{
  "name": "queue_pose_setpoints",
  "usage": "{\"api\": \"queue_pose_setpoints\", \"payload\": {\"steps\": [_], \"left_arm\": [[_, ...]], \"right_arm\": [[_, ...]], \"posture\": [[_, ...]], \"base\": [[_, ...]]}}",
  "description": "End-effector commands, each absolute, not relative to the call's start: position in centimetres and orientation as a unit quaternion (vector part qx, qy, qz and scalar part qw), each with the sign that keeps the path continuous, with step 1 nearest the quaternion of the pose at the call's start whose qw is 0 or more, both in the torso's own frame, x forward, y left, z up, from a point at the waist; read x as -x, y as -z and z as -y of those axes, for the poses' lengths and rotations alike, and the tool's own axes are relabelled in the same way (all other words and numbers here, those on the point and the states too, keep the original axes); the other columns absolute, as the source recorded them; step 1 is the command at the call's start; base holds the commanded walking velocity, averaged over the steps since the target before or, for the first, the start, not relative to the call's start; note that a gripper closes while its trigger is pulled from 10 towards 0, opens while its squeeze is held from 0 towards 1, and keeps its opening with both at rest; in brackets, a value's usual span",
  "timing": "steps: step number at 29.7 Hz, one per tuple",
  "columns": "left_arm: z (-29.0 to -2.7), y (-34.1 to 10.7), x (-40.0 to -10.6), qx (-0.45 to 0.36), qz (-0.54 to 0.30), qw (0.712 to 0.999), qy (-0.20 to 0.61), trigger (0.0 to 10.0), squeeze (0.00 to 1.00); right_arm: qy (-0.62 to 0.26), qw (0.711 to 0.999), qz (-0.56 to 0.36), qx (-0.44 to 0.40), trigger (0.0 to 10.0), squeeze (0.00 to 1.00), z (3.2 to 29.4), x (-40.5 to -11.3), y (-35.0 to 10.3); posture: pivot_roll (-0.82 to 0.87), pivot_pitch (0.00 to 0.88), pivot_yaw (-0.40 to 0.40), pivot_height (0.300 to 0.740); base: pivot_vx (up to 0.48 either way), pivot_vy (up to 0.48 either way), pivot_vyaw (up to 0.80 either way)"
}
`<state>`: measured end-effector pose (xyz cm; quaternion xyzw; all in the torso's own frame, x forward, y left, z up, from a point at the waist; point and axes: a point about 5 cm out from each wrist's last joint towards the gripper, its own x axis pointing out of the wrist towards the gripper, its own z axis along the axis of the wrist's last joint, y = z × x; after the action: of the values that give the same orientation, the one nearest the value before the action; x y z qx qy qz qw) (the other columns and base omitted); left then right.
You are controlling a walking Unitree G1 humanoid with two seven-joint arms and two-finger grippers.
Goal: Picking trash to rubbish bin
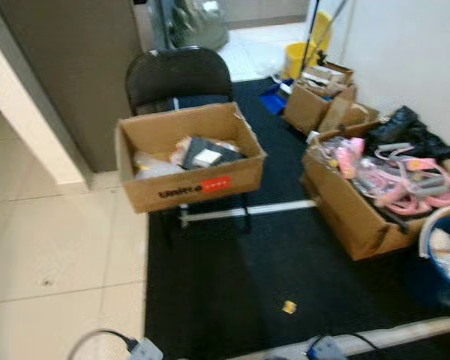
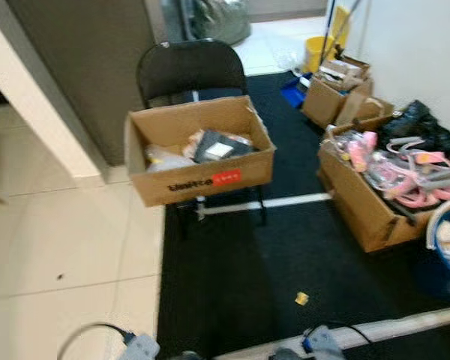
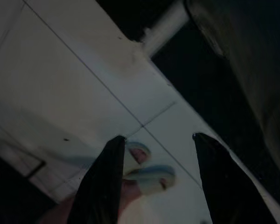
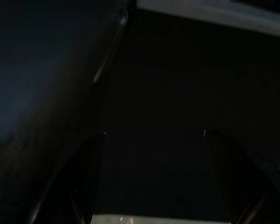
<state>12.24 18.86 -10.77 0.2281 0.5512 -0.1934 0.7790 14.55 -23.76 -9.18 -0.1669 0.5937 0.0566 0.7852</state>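
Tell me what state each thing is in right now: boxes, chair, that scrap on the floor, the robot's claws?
Box on chair: open, part-filled.
Folding chair: unfolded, bearing the box.
Box of pink items: open, heaped full.
Yellow scrap: lying loose on the black mat.
Left claw: open, holding nothing.
Right claw: open, holding nothing.

We can make out dark printed lettering on the near side of the cardboard box (image 1: 187, 157) that sits on the black chair (image 1: 178, 75), but the letters are too blurred for us to spell out; just to the right of that print we see a red label (image 1: 216, 184) on the same side, its small markings also unreadable. We find no other text, number or sign that can be read on the boxes at the right or anywhere else
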Motion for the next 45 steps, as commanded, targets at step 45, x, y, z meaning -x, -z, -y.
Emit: {"api": "queue_pose_setpoints", "payload": {"steps": [45], "left_arm": [[-19.85, 10.89, -11.33, -0.239, -0.560, 0.768, 0.199, 10.0, 0.00]], "right_arm": [[-0.073, 0.769, -0.611, 0.173, 10.0, 0.00, 23.35, -13.32, 9.71]], "posture": [[0.05, 0.095, 0.054, 0.740]], "base": [[-0.300, 0.000, -0.35]]}}
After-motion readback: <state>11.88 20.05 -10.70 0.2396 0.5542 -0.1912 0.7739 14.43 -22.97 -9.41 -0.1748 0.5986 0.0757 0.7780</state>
